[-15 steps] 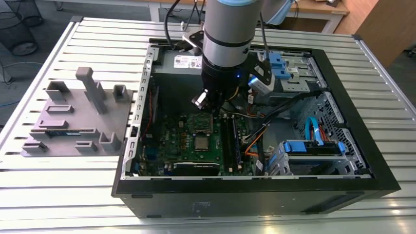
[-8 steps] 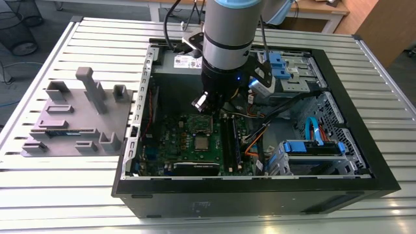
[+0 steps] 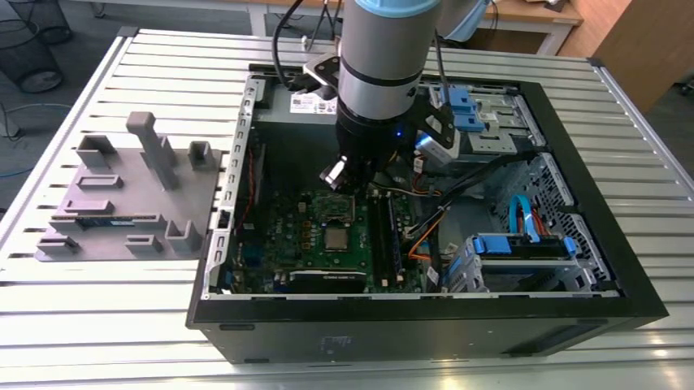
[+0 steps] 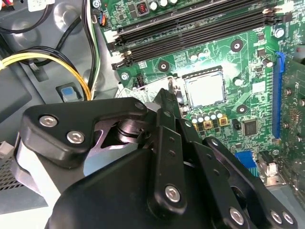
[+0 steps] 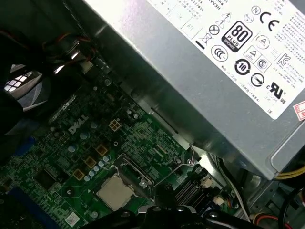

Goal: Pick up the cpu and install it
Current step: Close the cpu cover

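Hovering gripper (image 4: 164, 102), closed on nothing, above motherboard (image 4: 228, 62). Cpu (image 3: 337, 238) already seated in socket, apparently released there.

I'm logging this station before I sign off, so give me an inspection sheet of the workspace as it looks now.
Surface: slatted metal table, bearing an open computer case.
Job's things: cpu lies flat in the motherboard socket, seen in both wrist views.
Clutter: grey fixture tray at the exterior view's left.
Gripper: gripper hangs above the motherboard, over the cpu.
Cables: yellow and black wires; blue cable.
Surroundings: wire bin, wooden desk.
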`<act>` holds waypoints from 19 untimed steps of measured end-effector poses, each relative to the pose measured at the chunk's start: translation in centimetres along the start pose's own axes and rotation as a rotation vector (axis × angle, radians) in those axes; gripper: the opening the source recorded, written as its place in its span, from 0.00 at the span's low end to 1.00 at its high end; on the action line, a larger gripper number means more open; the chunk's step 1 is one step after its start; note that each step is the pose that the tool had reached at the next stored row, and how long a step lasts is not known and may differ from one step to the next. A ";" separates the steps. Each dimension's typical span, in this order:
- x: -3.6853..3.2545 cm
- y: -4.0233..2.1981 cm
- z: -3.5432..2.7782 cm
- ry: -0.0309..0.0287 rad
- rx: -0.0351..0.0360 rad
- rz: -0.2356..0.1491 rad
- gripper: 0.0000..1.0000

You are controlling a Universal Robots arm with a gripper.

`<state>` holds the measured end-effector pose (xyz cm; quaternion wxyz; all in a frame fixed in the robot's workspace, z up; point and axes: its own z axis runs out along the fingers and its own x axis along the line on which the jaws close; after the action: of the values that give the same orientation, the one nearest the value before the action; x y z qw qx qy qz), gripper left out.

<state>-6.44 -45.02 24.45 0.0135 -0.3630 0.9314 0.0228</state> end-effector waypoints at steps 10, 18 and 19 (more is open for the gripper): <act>0.35 -0.37 -0.03 0.0002 -0.0003 -0.007 0.11; 0.58 -0.61 -0.04 0.0005 -0.0004 -0.011 0.11; 0.59 -0.63 -0.05 0.0007 -0.0003 -0.012 0.11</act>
<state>-6.45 -45.89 24.45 0.0133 -0.3685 0.9293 0.0227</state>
